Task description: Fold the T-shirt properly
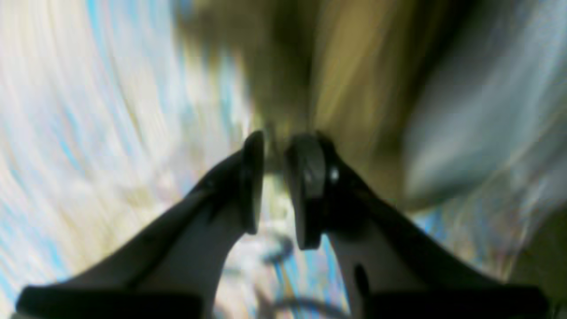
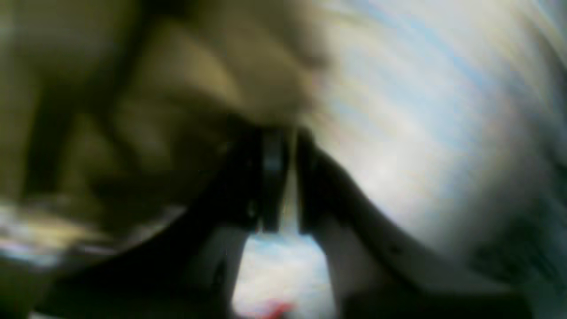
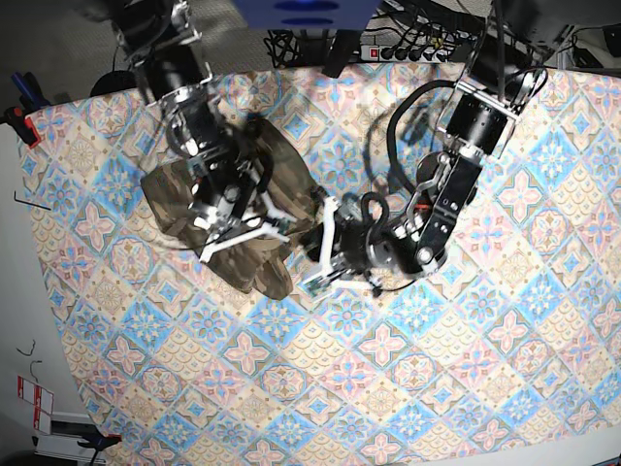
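Note:
The camouflage T-shirt point(image 3: 165, 199) lies bunched in a heap on the left half of the tablecloth point(image 3: 437, 369). My right gripper point(image 3: 243, 238) is down on the heap's near side. In the blurred right wrist view its jaws point(image 2: 288, 133) stand almost together with a thin strip of tan fabric between them, the T-shirt point(image 2: 177, 66) filling the left. My left gripper point(image 3: 325, 252) sits at the heap's right edge. Its jaws point(image 1: 274, 141) are narrow, with olive cloth of the T-shirt point(image 1: 336, 66) beyond the tips.
A power strip point(image 3: 427, 49) and cables run along the left edge. A blue object point(image 3: 306, 10) sits at the top middle. A red clamp point(image 3: 15, 121) holds the cloth at the left edge. Black cable loops point(image 3: 374, 209) hang near my left arm.

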{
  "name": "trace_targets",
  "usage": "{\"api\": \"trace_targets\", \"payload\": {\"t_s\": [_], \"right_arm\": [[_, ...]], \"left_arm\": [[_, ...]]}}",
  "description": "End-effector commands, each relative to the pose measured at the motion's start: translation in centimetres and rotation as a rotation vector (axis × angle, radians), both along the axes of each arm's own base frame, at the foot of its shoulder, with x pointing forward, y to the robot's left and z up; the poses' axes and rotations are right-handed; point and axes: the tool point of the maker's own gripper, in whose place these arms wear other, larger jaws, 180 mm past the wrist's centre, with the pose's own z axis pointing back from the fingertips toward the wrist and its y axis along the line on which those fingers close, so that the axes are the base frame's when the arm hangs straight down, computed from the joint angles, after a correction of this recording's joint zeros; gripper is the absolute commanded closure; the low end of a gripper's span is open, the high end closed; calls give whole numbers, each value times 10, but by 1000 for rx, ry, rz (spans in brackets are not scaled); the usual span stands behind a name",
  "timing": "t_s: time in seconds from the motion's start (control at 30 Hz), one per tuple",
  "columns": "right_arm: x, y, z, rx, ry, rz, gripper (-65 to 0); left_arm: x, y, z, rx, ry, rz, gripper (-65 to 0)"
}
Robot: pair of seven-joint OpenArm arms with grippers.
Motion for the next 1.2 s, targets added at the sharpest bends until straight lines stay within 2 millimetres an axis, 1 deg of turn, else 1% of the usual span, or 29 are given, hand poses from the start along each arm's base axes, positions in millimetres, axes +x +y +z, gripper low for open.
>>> {"api": "trace_targets", "payload": {"t_s": [0.0,0.03,0.1,0.17,0.27,0.37,0.43,0.67,0.77,0.93,1.0,1.07,1.1,1.17], "right_arm": [[30,-34,22,-73,-90,-67,-59],[24,-39,16,-71,-74,-83,-59],[18,-42,11,-59,-60,-104,-59],[17,-41,10,-49,-54,-116,-59],[19,-41,11,-48,-58,-116,-59],[19,-42,13,-52,-62,-117,-59],[18,-42,12,-54,-59,-117,-59],[18,-43,12,-56,-59,-121,-57],[19,-61,14,-53,-62,-190,-56],[17,-104,18,-45,-73,-351,-56],[21,-118,26,-37,-101,-406,-56],[24,-129,34,-31,-127,-450,-56],[24,-135,37,-28,-138,-472,-56],[20,-153,41,-23,-154,-541,-56]], "left_arm": [[2,4,0,32,-7,-1,-122],[2,-2,5,29,-23,-10,-122],[2,-7,10,40,-42,-17,-122],[2,-6,10,76,-47,-22,-122],[5,-12,14,98,-73,-23,-122],[5,-9,13,137,-93,-26,-122],[1,-8,8,141,-83,-25,-122],[-1,-8,6,143,-79,-24,-122],[-1,-16,9,123,-79,-26,-122],[3,-21,17,102,-101,-28,-122],[5,-25,29,87,-136,-34,-122],[9,-30,48,65,-188,-41,-122],[9,-36,56,50,-208,-49,-122],[10,-43,62,37,-218,-51,-122]]}}
